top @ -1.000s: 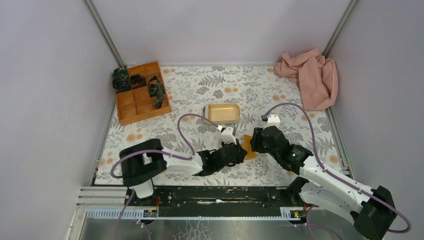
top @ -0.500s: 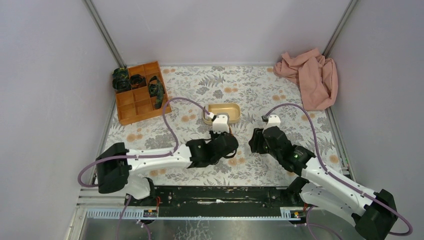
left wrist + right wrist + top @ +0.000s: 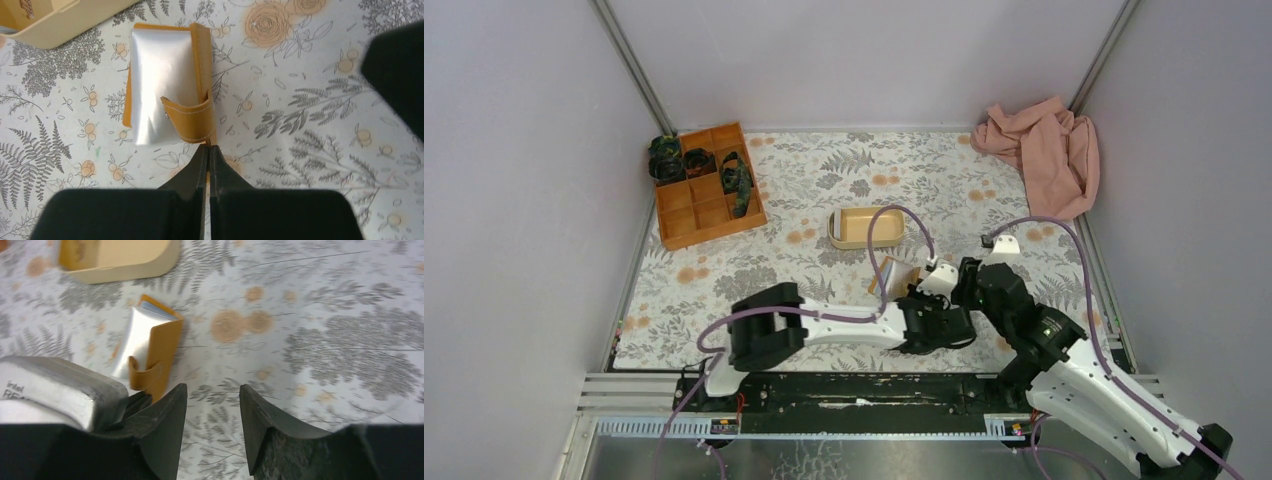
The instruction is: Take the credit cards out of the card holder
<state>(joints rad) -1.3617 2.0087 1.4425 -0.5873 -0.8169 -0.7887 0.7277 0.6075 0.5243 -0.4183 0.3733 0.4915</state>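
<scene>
The card holder (image 3: pixel 150 85) lies on the floral tabletop, orange-tan with a silvery face and a snap tab (image 3: pixel 187 117). It also shows near the tray (image 3: pixel 897 275) and ahead-left of my right fingers (image 3: pixel 162 347). A light blue edge shows at its far end, and I cannot make out separate credit cards. My left gripper (image 3: pixel 209 146) is shut, with a thin orange edge of the holder's near corner between its tips. It reaches in from the right (image 3: pixel 917 295). My right gripper (image 3: pixel 212 387) hangs open over bare tabletop just right of the holder, holding nothing (image 3: pixel 971 283).
A beige oval tray (image 3: pixel 836 236) sits just behind the holder, with a tan printed item at one end (image 3: pixel 75 252). An orange compartment box (image 3: pixel 674 225) with dark straps is at the back left. A pink cloth (image 3: pixel 1044 150) lies at the back right.
My left arm has swung across to the right and now meets the holder from the right. The holder sits further back-left than a second ago. My right gripper has drawn back rightward.
</scene>
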